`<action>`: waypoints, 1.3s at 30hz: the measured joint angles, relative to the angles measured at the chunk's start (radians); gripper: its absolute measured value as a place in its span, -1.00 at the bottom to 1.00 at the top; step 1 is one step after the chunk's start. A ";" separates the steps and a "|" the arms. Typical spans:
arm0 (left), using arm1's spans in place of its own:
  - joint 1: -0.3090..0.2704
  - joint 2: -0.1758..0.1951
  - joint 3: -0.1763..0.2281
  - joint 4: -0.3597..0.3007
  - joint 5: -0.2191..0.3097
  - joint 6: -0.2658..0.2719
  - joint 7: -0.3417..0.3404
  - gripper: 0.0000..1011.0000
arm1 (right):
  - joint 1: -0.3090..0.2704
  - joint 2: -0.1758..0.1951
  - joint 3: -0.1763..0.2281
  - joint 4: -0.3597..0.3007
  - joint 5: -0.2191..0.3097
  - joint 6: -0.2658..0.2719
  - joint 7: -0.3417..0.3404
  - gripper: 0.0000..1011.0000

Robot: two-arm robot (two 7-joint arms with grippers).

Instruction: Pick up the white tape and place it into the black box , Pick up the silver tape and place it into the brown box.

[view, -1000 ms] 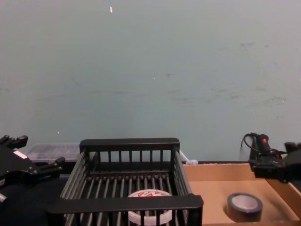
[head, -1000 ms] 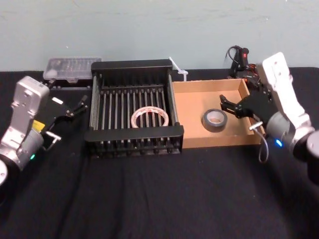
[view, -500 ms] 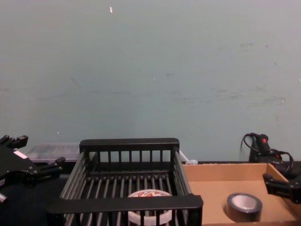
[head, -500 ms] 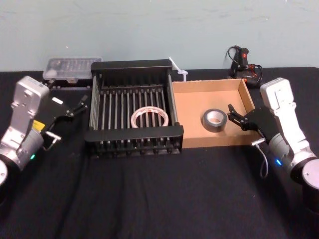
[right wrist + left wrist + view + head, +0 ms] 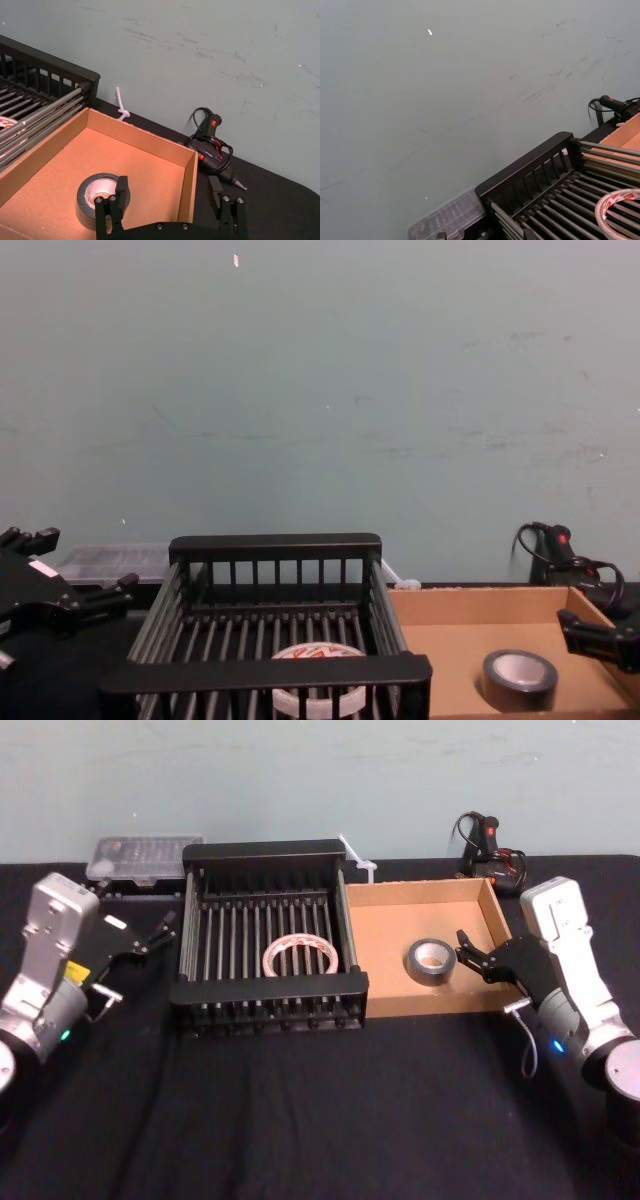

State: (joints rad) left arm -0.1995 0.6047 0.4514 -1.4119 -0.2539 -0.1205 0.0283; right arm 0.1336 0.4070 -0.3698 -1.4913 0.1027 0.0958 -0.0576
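Observation:
The white tape [image 5: 298, 957] lies flat on the slats inside the black box [image 5: 268, 988], also seen from the front as the white tape [image 5: 318, 695] behind the black box's front rim [image 5: 265, 672]. The silver tape [image 5: 431, 960] lies flat inside the brown box [image 5: 385, 920]. My right gripper [image 5: 466, 953] is open just right of the silver tape, over the box's right part, holding nothing. In the right wrist view the right gripper [image 5: 167, 192] spreads beside the silver tape [image 5: 102, 200]. My left gripper [image 5: 160, 932] stands open left of the black box, also holding nothing.
A clear plastic case [image 5: 145, 858] sits behind the black box's left corner. A black glue gun [image 5: 487, 850] with its cable lies behind the brown box. A white zip tie [image 5: 358, 858] lies between the boxes at the back. Black cloth covers the table's front [image 5: 320, 1120].
My right gripper, a second ago higher over the brown box's right end, has come down and toward the front; for the last half second it has barely moved. The tapes and left arm are still.

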 joint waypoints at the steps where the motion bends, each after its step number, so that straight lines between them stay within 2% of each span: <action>1: 0.000 0.000 0.000 0.000 0.000 0.000 0.000 0.98 | 0.000 0.000 0.000 0.000 0.000 0.000 0.000 0.98; 39: 0.000 0.000 0.000 0.000 0.000 0.000 0.000 0.98 | 0.001 0.001 -0.002 0.000 -0.001 0.000 0.000 0.98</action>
State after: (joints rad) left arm -0.1995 0.6047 0.4514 -1.4120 -0.2539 -0.1205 0.0283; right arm 0.1345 0.4084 -0.3719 -1.4913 0.1014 0.0959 -0.0576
